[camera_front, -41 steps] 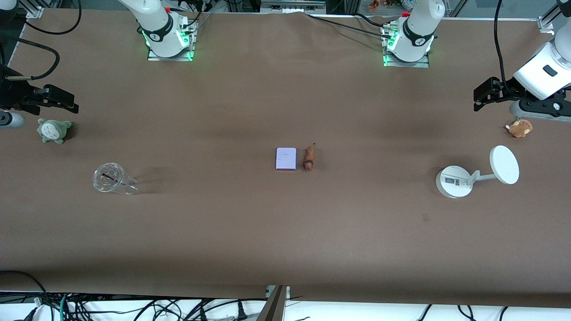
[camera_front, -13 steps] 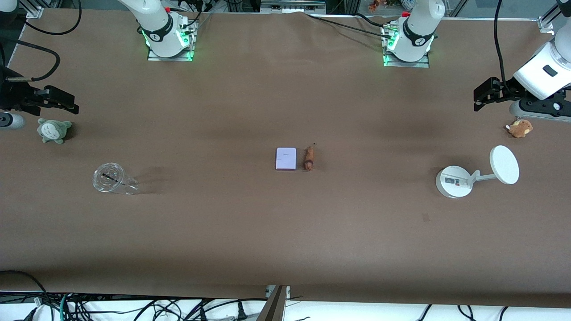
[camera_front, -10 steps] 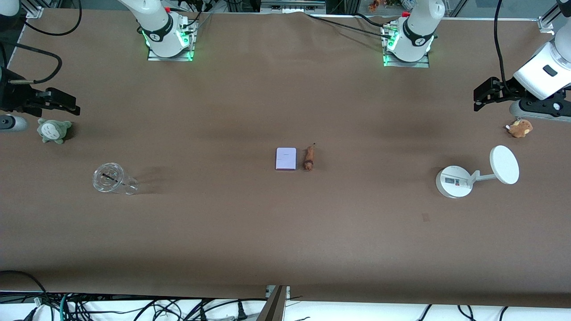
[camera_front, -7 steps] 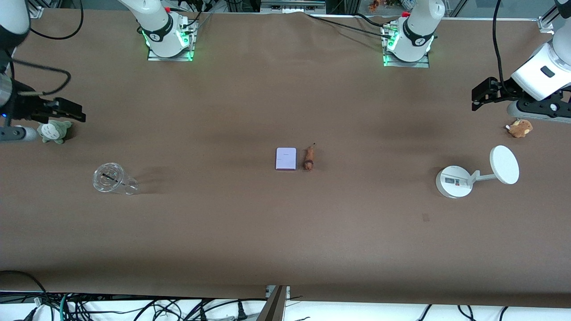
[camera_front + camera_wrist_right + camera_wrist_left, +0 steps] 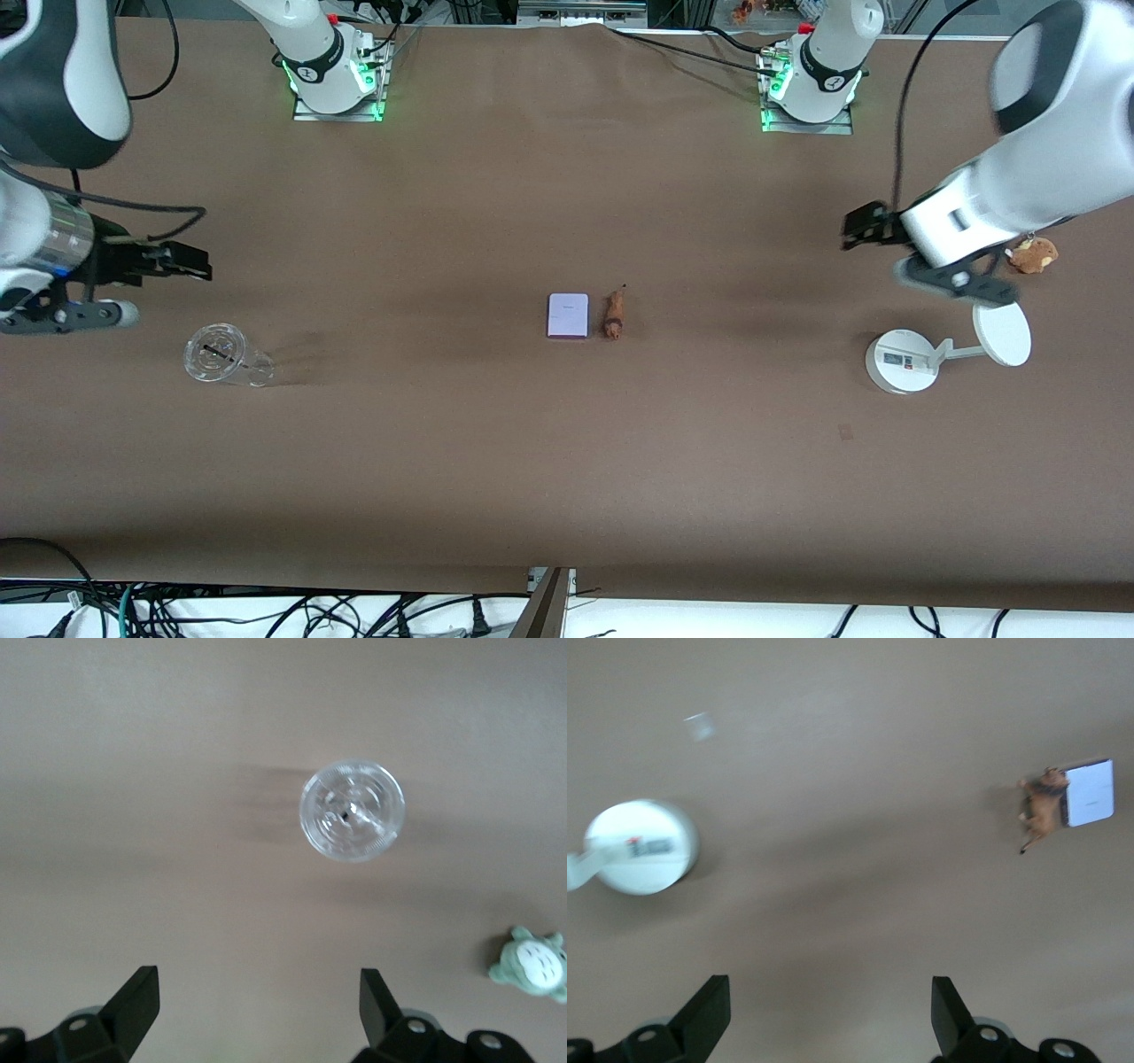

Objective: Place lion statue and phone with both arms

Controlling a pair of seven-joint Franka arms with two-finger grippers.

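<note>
On the tabletop (image 5: 567, 461), nearest to the front camera among the things I watch, stands the white stand (image 5: 904, 361) at the left arm's end and the clear cup (image 5: 221, 356) at the right arm's end. A little farther, in the middle, the phone (image 5: 568, 315) lies flat with the lion statue (image 5: 613, 315) just beside it, on the side of the left arm.

My worry is this closeness — I think fingers that come down for one thing could push the other, and the flat phone may slide instead of lifting. The small lion may also roll away.

The left gripper (image 5: 861, 227) hangs over bare tabletop above the stand, fingers wide and holding nothing. The right gripper (image 5: 182, 262) is over bare tabletop near the cup — also wide, also empty.
</note>
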